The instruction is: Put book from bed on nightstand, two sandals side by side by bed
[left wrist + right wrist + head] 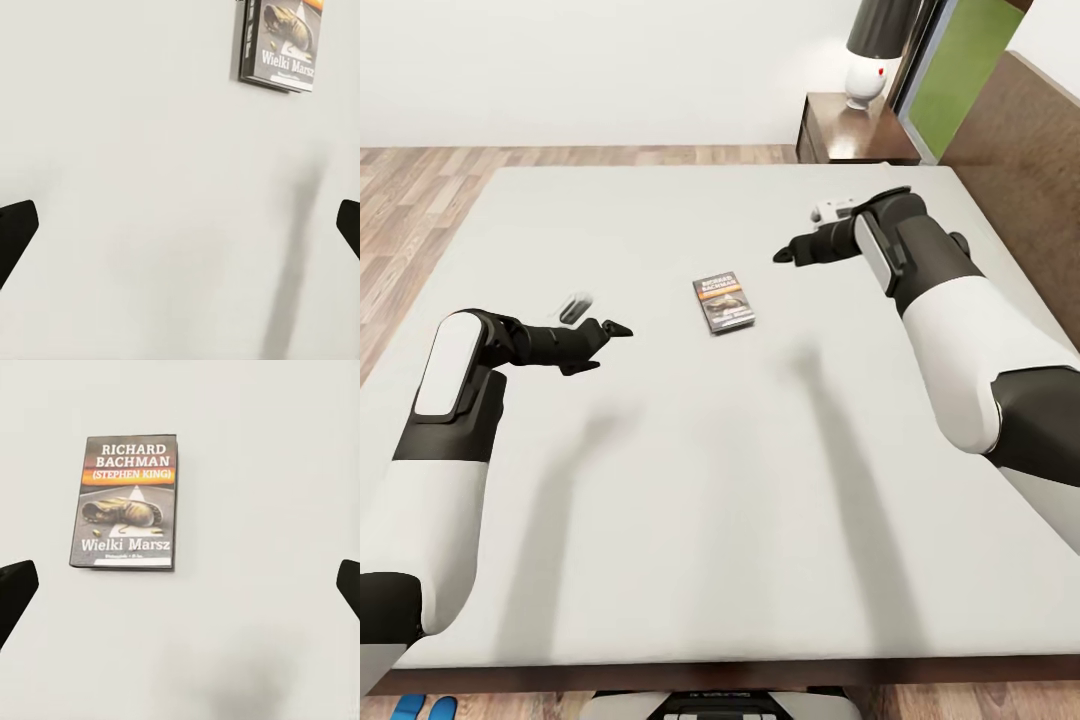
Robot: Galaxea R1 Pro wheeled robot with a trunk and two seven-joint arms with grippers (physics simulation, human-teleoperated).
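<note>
The book (723,302) lies flat on the bed's off-white mattress (660,480), a little beyond the middle, its dark cover with white lettering facing up. My right gripper (782,254) hovers open just right of it, and the right wrist view looks down on the book (127,502) between wide-apart fingertips (16,589). My left gripper (610,346) hangs open over the mattress to the left of the book (281,45), some way from it. Two blue sandals (420,708) peek out on the floor at the bed's near left corner, cut by the picture's edge. A nightstand (850,135) stands at the far right.
A white lamp with a dark shade (867,60) sits on the nightstand's top. The brown headboard (1020,130) runs along the bed's right side. Wood-plank floor (410,200) shows left of the bed, and a white wall stands behind.
</note>
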